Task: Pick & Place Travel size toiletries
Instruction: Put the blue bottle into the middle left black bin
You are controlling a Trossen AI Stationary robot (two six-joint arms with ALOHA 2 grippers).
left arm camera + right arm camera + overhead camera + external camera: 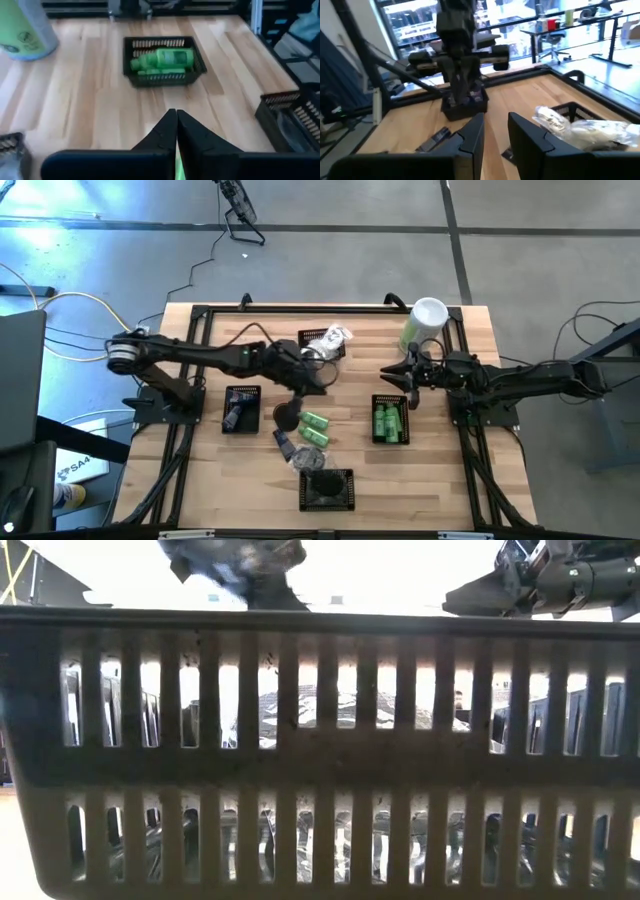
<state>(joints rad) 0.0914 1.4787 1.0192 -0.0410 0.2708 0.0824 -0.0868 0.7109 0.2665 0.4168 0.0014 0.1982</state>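
Loose toiletries lie at the table's middle: green bottles and dark pieces. My left gripper hangs shut just on their far side; in its wrist view the fingertips meet, and a green sliver shows in the slit behind them. My right gripper waits at the right, level, beside the pale-green canister. Its fingers stand a little apart with nothing between them. Sorted items lie in four black baskets. My left gripper is shut with its tips together. The green sliver shows only far back in the slit between the fingers, and I cannot tell whether they touch it or whether it lies below them.
Baskets: white packets at the far middle, black tubes at the left, green bottles at the right, dark pieces near the front. The front basket's slatted wall fills the low view. A black frame rims the table.
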